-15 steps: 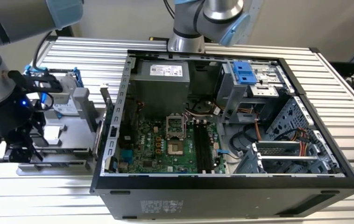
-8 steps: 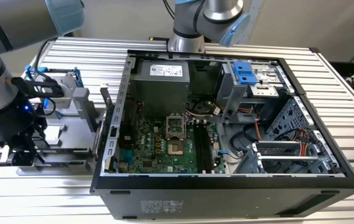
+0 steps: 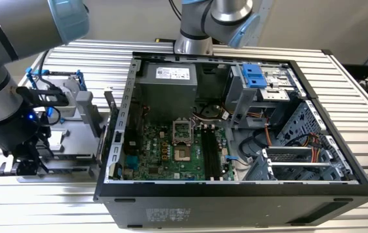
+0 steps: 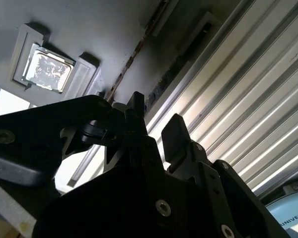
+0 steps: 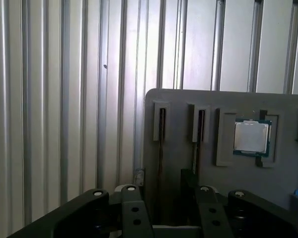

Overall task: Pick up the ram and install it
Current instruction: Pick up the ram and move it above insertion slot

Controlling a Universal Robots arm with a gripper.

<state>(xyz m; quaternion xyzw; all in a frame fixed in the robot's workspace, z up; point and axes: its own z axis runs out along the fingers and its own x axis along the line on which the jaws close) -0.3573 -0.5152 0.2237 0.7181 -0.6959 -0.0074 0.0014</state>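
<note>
Item: ram (image 5: 161, 130), a thin stick standing on edge in a slot of the grey tray (image 5: 179, 101), in the slot farther from the CPU (image 5: 252, 137); in the second wrist view its brownish edge (image 4: 135, 53) runs toward the fingertips. Not yet lifted. Gripper (image 5: 166, 198): low over the tray's end, jaws released, a clear gap between them and nothing held; the ram appears to line up with that gap. In the exterior view the gripper (image 3: 22, 167) hangs over the tray on the exterior view's left of the case (image 3: 236, 199). Hazards, as judged: the ram seems off-centre in the gap, so closing could push it sideways and jam it in its slot; a second stick (image 5: 200, 126) seems to stand in the neighbouring slot, close enough that one finger might catch it; a descent too deep would strike the tray. Surroundings: slatted counter (image 5: 49, 99); blue-framed drive (image 3: 74, 99) upright on the tray; black board slots (image 3: 211, 153) inside the case. Obstructions: the case's raised side wall stands between the tray and those slots.
</note>
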